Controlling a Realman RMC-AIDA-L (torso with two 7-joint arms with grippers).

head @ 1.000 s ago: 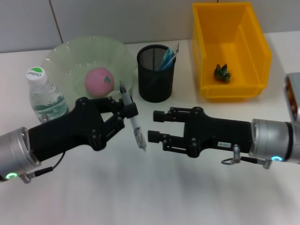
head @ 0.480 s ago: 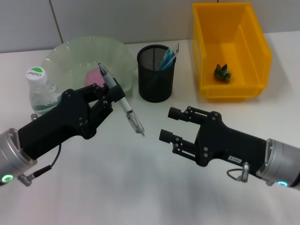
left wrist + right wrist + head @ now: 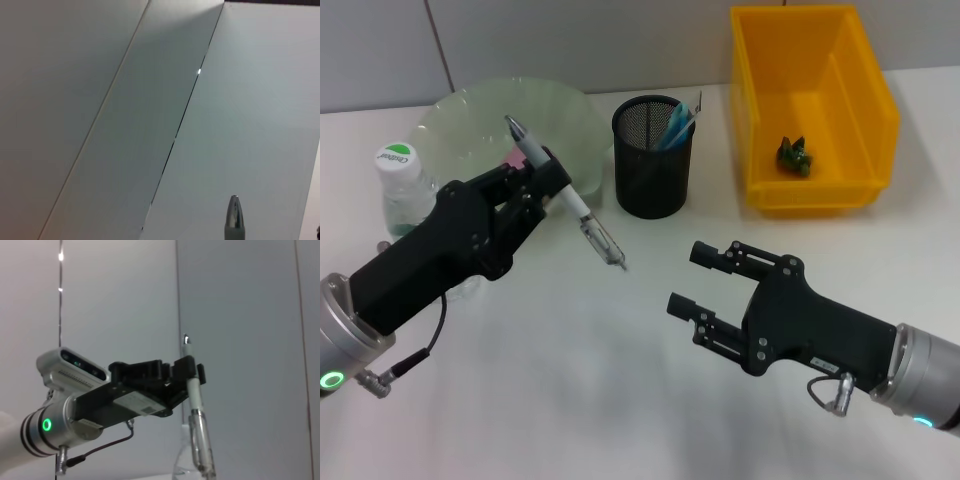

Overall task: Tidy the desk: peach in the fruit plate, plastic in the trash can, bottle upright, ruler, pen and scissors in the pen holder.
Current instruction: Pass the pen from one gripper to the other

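Observation:
My left gripper (image 3: 552, 185) is shut on a clear pen (image 3: 578, 208), held tilted in the air in front of the green fruit plate (image 3: 470, 120). The pen's grey writing tip points up and back. The right wrist view shows the same pen (image 3: 196, 405) clamped in the left gripper (image 3: 187, 374). Only a pink sliver of the peach (image 3: 509, 158) shows behind the left gripper. My right gripper (image 3: 687, 277) hovers open and empty above the desk to the pen's right. The bottle (image 3: 402, 190) stands upright at the left. Green plastic (image 3: 794, 155) lies in the yellow trash can (image 3: 865, 110).
The black mesh pen holder (image 3: 653, 160) stands between plate and bin with blue items (image 3: 678, 125) sticking out; I cannot tell which is ruler or scissors. The left wrist view shows the pen's tip (image 3: 234, 220) against wall panels.
The left gripper has lifted the pen up and back to the left, toward the plate, covering the peach. The right gripper has drawn back toward the front right, away from the pen.

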